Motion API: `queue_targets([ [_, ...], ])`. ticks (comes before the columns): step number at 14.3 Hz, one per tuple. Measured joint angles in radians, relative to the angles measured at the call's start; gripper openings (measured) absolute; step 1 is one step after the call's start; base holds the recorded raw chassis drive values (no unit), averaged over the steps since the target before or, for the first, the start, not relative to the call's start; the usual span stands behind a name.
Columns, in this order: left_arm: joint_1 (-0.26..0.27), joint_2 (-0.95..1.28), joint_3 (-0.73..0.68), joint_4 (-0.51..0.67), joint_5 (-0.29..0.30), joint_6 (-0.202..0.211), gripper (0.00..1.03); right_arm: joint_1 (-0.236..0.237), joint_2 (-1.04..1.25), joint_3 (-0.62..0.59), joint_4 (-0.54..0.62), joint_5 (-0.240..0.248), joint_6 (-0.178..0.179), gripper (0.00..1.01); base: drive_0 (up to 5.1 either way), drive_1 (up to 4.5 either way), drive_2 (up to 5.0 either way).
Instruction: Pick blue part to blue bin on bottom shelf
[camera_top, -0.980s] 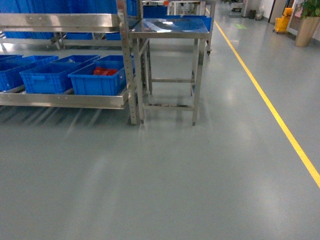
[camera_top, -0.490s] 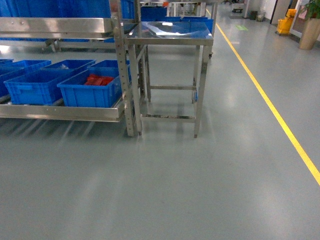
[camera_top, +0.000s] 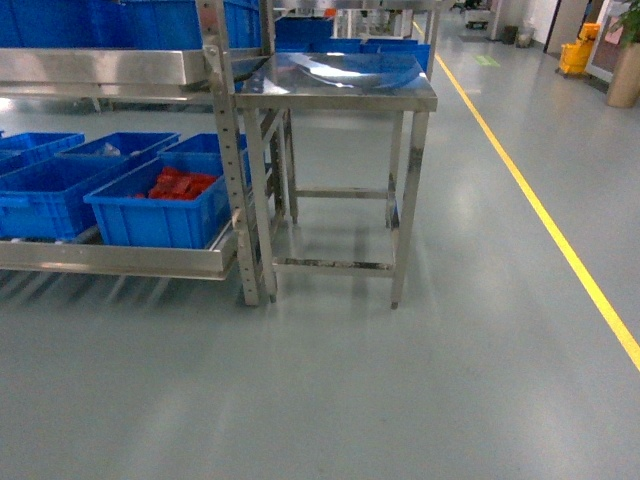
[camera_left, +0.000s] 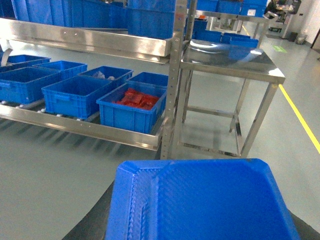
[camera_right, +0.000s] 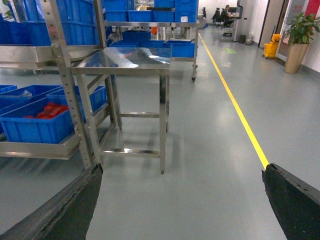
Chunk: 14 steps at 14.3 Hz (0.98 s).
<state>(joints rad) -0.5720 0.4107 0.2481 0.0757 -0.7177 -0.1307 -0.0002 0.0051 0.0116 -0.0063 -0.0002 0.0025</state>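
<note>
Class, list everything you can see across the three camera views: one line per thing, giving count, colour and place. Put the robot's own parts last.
Steel rack: one, silver, left of the head view.
Bottom shelf: one, silver, lowest tier of the rack, bearing crates.
Blue crates: at least five, bright blue, in rows on the bottom shelf; more on higher tiers.
Red bags: a pile, red, in the front crate nearest the rack's upright.
Steel table: one, silver, beside the rack's right end.
Yellow floor line: one, running away along the right of the floor.
Potted plant: one, green in a tan pot, far right.
Blue part: one, blue, bottom of the left wrist view.
End effector fingers: black, at the bottom corners of the right wrist view.
</note>
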Motion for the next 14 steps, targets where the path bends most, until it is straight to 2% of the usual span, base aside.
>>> queue_targets([
  [14,0.000,0.000,0.000,0.007,0.000,0.000,0.43,0.000,0.000,0.000,0.004,0.000,0.000,0.98,0.0,4.34,-4.3],
])
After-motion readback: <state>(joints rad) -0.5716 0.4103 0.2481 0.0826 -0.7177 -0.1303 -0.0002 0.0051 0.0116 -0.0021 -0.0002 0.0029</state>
